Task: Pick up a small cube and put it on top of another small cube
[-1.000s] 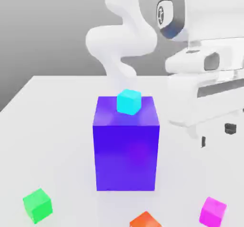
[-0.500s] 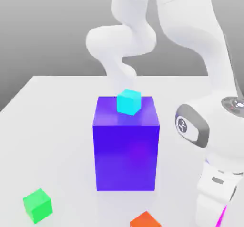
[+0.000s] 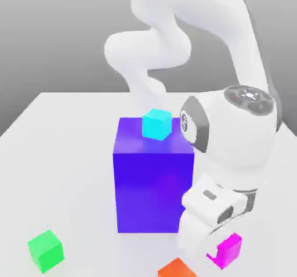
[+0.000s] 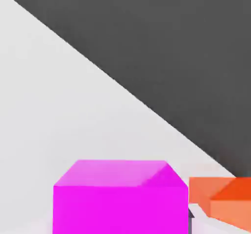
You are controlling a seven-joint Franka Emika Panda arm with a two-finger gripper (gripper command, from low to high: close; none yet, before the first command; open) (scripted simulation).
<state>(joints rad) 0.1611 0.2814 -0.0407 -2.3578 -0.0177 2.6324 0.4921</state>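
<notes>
1. In the exterior view we see the white Franka arm (image 3: 232, 136) bent down over the pale grey tabletop (image 3: 64, 171), its hand lowered to the table toward the exterior view's right, just in front of the big glossy blue-purple block (image 3: 152, 183).
2. At the hand's lower end the gripper (image 3: 223, 252) meets the small glossy magenta-pink cube (image 3: 228, 251). The white hand covers part of the cube. We take the fingers to be drawn together on this cube, though they are hidden behind the hand and the cube.
3. The small magenta-pink cube sits low at the table's near edge. We cannot tell whether it rests on the surface or is just clear of it.
4. A small cyan cube (image 3: 156, 124) stands on top of the blue-purple block, near the middle of its top.
5. A small green cube (image 3: 45, 250) lies on the table toward the exterior view's left, well apart from the hand. A small orange cube (image 3: 177, 268) lies at the lower edge, just beside the magenta-pink one.
6. In the hand view we find the magenta-pink cube (image 4: 120, 198) close before the camera, with the pale tabletop (image 4: 59, 110) behind it.
7. The orange cube (image 4: 220, 201) lies just beside it, with a narrow gap between them.
</notes>
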